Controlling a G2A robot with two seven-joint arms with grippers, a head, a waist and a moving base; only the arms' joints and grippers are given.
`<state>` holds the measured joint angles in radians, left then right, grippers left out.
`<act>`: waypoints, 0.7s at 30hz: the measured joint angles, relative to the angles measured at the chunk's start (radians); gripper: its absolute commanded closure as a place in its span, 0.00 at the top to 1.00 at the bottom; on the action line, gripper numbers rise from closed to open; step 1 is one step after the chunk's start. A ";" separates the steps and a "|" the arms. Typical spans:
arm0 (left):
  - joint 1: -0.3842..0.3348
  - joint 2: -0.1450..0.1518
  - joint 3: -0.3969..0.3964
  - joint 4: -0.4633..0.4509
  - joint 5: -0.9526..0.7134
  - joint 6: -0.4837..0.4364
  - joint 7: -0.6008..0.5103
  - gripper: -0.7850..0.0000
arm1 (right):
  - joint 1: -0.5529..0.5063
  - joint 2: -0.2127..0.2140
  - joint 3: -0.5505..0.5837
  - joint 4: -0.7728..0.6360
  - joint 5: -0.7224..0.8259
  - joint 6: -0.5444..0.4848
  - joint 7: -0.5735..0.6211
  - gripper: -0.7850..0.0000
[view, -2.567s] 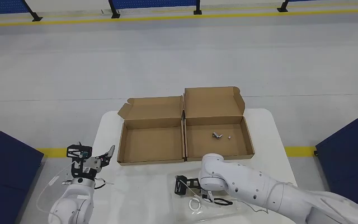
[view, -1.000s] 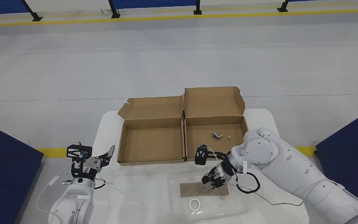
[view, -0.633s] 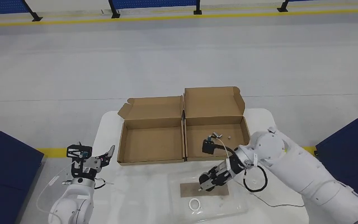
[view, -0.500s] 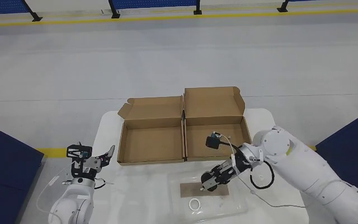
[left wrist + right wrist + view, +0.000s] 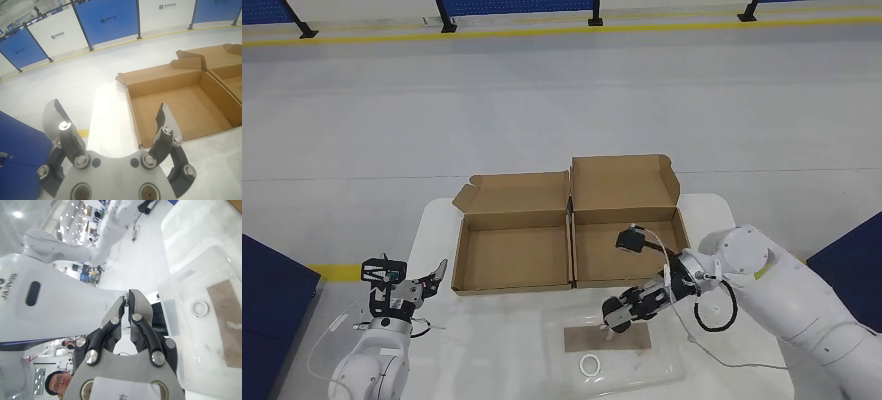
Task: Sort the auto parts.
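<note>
My right gripper (image 5: 614,312) hangs over the far edge of a clear plastic bin (image 5: 662,372), just in front of the right cardboard box (image 5: 592,258). In the right wrist view this gripper (image 5: 126,303) is shut on a small silver metal part (image 5: 126,298) held at its fingertips. On the bin's floor lie a white ring (image 5: 591,364) (image 5: 200,308) and a brown pad (image 5: 634,340) (image 5: 226,321). My left gripper (image 5: 407,283) (image 5: 109,108) stands open and holds nothing at the table's left edge, beside the left cardboard box (image 5: 512,255) (image 5: 179,109).
Both boxes sit side by side at the back of the white table (image 5: 492,330), lids folded back. The left box holds nothing. A blue partition (image 5: 17,144) stands close to the table's left side.
The right arm has turned its gripper and raised it almost straight up from the bin. The left arm has kept still.
</note>
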<state>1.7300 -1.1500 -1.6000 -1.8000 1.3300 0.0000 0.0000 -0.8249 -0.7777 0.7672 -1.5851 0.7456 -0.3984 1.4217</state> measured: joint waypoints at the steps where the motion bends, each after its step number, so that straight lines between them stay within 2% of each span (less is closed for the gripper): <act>1: 0.000 0.000 0.000 0.000 0.000 0.000 0.000 1.00 | -0.003 0.003 0.016 0.000 0.047 0.013 0.014 0.00; 8: 0.000 0.000 0.000 0.000 0.000 0.000 0.000 1.00 | -0.032 0.006 0.115 -0.021 0.291 0.116 0.115 0.00; 13: 0.000 0.000 0.000 0.000 0.000 0.000 0.000 1.00 | -0.024 -0.006 0.096 -0.021 0.398 0.114 0.114 0.00; 21: 0.000 0.000 0.000 0.000 0.000 0.000 0.000 1.00 | -0.022 -0.007 0.093 -0.016 0.409 0.114 0.114 0.00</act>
<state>1.7300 -1.1500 -1.6000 -1.8000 1.3300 0.0000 0.0000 -0.8471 -0.7842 0.8604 -1.6007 1.1544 -0.2841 1.5358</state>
